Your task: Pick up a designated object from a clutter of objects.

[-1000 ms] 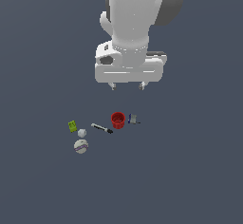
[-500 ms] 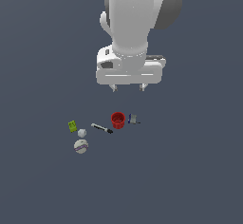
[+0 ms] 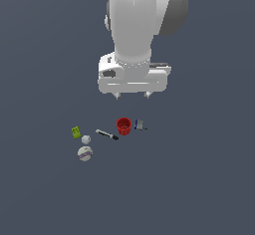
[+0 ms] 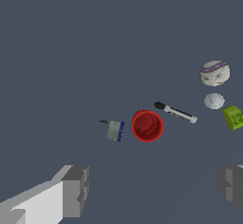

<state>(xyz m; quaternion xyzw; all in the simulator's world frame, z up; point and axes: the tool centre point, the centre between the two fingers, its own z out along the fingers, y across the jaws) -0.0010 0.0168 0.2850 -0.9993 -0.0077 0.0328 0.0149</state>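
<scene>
Robot gripper (image 3: 133, 95), fingers spread and empty, hangs high above scattered objects.
It should centre over the banded ball (image 3: 85, 153), lower left of the exterior frame, avoiding the white ball (image 3: 86, 139).

You've got the banded ball (image 3: 85, 153) lower left of centre in the ext. view: whitish-grey w/ purple band, resting on the floor. Just above it: white ball (image 3: 86, 139), green box (image 3: 75, 132); marker (image 3: 106, 135), red cup (image 3: 124, 126), grey-blue block (image 3: 140, 125) run rightward.
</scene>
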